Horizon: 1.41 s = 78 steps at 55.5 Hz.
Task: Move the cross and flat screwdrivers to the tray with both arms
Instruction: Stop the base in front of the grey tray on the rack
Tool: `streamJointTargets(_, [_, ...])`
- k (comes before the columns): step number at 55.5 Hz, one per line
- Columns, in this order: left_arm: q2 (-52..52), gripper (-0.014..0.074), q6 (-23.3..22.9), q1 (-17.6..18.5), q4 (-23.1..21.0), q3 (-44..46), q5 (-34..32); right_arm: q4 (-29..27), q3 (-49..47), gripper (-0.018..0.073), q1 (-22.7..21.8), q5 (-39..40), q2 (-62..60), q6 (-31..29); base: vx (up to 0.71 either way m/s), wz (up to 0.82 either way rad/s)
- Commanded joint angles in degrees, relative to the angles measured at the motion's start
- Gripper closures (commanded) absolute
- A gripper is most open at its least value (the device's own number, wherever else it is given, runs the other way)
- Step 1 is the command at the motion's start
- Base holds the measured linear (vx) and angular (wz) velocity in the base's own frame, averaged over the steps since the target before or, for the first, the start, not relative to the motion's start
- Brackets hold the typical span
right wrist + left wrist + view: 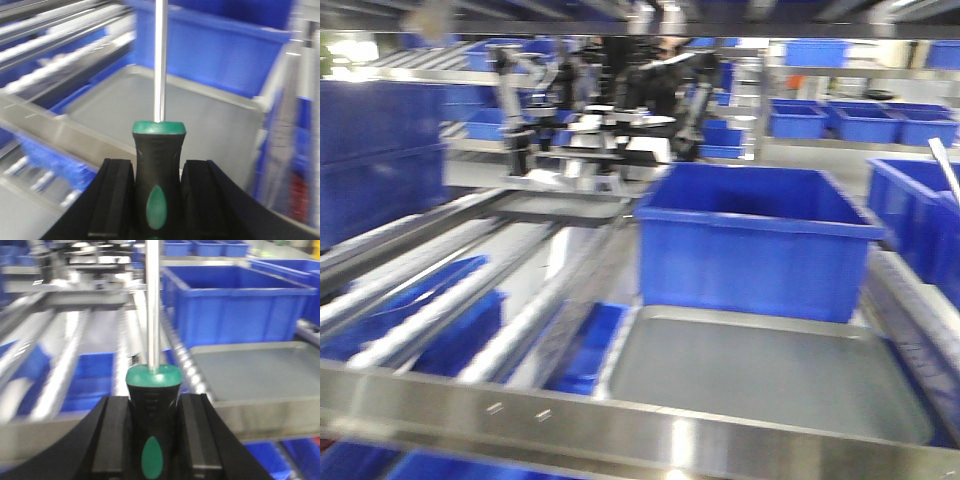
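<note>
A steel roller rack (pixel 470 300) of long silvery rails runs along the left of the front view, and a bright steel crossbar (pixel 620 425) spans the near edge. Every view is blurred. To the right of the rails stands a deep, open-topped blue plastic bin (pixel 750 235), with further blue bins (pixel 910 210) at its right and on the shelves behind. Just in front of that bin, close against its near wall, lies the shallow rectangular grey metal tray (pixel 770 375) with rounded corners and a low raised rim.

The black left hand (pixel 152 405) is clamped on the handle of the first screwdriver (pixel 152 382), a long tool with a chunky black handle, green collar and green oval inlay. Its thin steel shaft points straight away from the wrist. In the left wrist view the tray sits off to the right of that shaft, with the bin beyond it. The black right hand (pixel 157 167) grips the handle of the second screwdriver (pixel 159 130), a matching one, in the same way. Its shaft reaches out above the tray's grey floor, the bin behind it. Both tips are cut off by the picture edge.
</note>
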State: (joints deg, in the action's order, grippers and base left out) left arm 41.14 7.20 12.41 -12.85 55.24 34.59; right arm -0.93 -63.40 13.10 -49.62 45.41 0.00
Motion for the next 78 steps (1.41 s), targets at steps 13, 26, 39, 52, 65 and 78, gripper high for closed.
streamJointTargets(13, [-0.22, 0.0599, -0.61, 0.28, -0.99, 1.66, -5.15, 0.20, -1.74, 0.0567, -0.05, 4.92, -0.19, 0.00, 0.24, -0.43])
streamJointTargets(26, [-0.22, 0.0599, -0.61, 0.28, -0.99, 1.66, -5.15, 0.20, -1.74, 0.0567, -0.05, 4.92, -0.19, 0.00, 0.21, -0.25])
streamJointTargets(39, [-0.22, 0.0599, -0.61, 0.28, -0.99, 1.66, -5.15, 0.20, -1.74, 0.0567, -0.05, 4.92, -0.19, 0.00, 0.13, -0.10])
streamJointTargets(52, [-0.22, 0.0599, -0.61, 0.28, -0.99, 1.66, -5.15, 0.20, -1.74, 0.0567, -0.05, 4.92, -0.19, 0.00, 0.05, -0.03])
streamJointTargets(65, [-0.22, 0.0599, -0.61, 0.28, -0.99, 1.66, -5.15, 0.15, -1.74, 0.0567, -0.05, 5.18, -0.19, 0.00, 0.00, -0.01])
streamJointTargets(78, [-0.22, 0.0599, -0.61, 0.28, -0.99, 1.66, -5.15, 0.15, -1.74, 0.0567, -0.05, 5.48, -0.19, 0.00, 0.00, 0.00])
